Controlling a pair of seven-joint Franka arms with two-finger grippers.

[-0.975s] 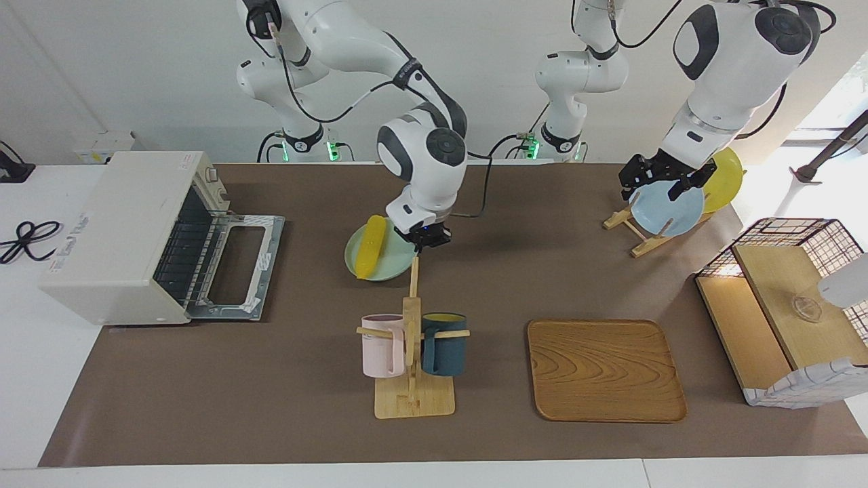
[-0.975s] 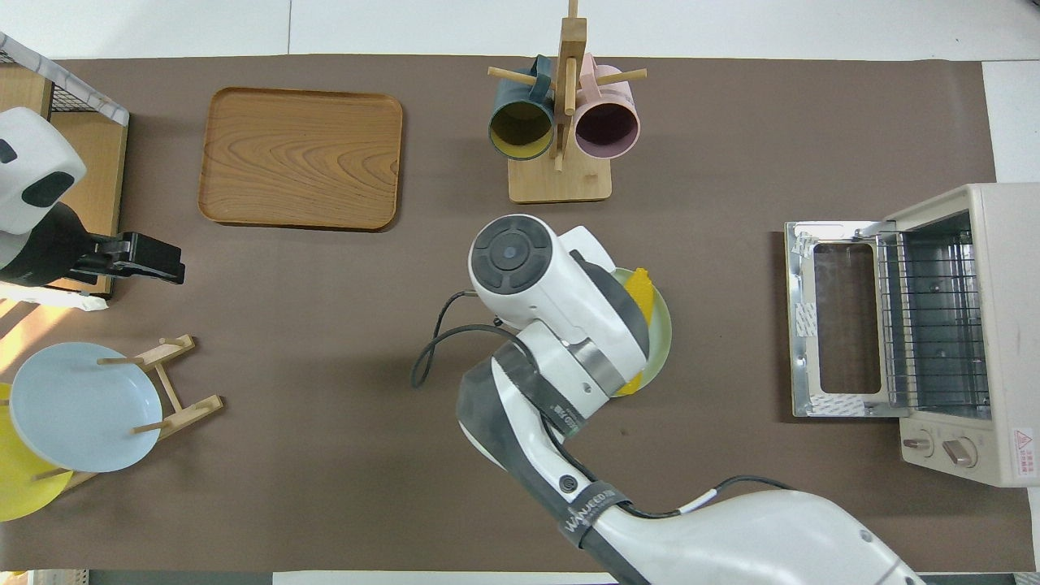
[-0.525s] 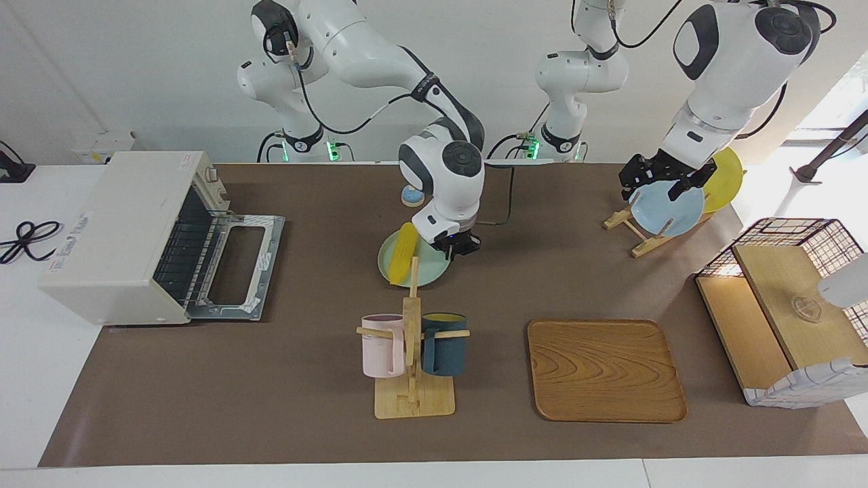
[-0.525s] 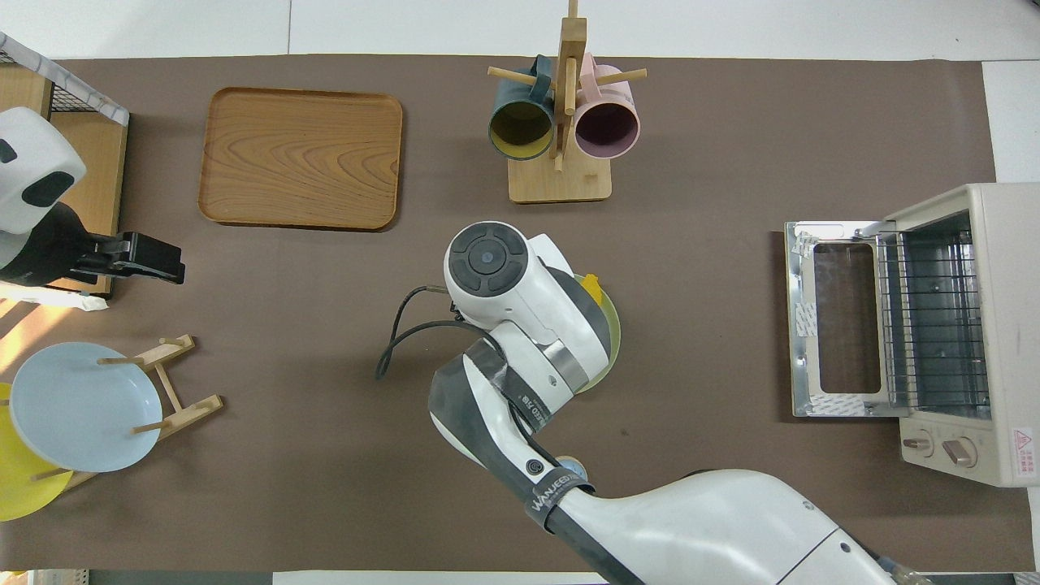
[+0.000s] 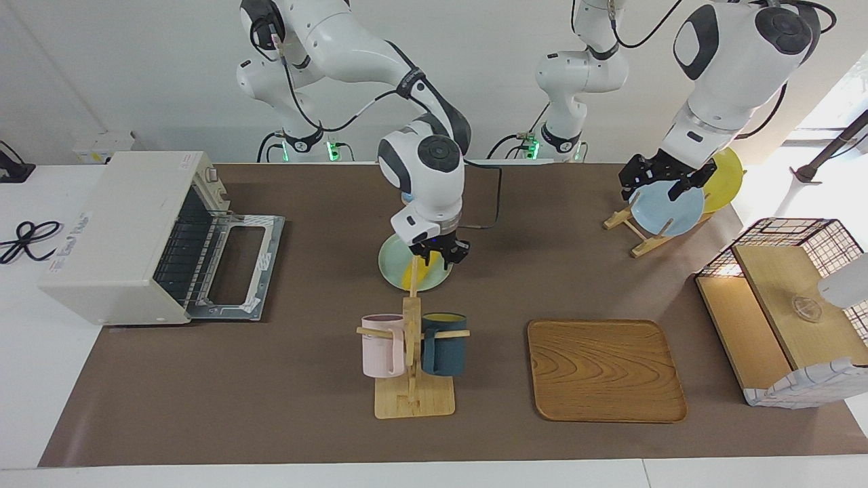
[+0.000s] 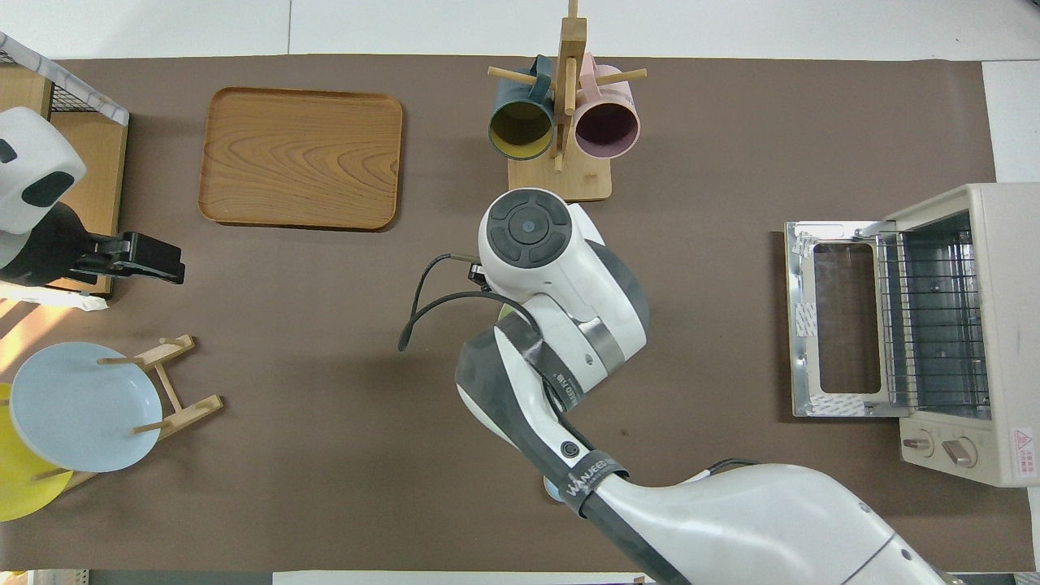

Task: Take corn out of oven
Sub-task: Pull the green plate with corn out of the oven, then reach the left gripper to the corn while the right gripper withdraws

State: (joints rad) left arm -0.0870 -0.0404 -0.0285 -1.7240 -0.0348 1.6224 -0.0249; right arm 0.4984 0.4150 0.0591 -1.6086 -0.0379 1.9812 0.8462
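The corn [image 5: 409, 273] lies on a pale green plate [image 5: 393, 261] at the middle of the table, outside the oven [image 5: 115, 230]. The oven's door [image 5: 234, 264] hangs open, and its wire rack [image 6: 934, 317] is bare. My right gripper [image 5: 441, 256] hangs just over the plate and corn with its fingers apart, gripping nothing. In the overhead view the right arm hides both corn and plate. My left gripper [image 5: 661, 179] waits open above the table between the dish rack and the wooden tray, holding nothing.
A mug tree [image 5: 413, 352] with a pink and a dark blue mug stands farther from the robots than the plate. A wooden tray [image 5: 605, 369] lies beside it. A dish rack holds a blue plate [image 5: 668, 207] and a yellow plate [image 5: 722, 179]. A wire-and-wood basket box [image 5: 786, 305] sits at the left arm's end.
My right gripper slid the green plate with the corn toward the left arm's end, then opened and shifted over the plate. The left arm has not moved.
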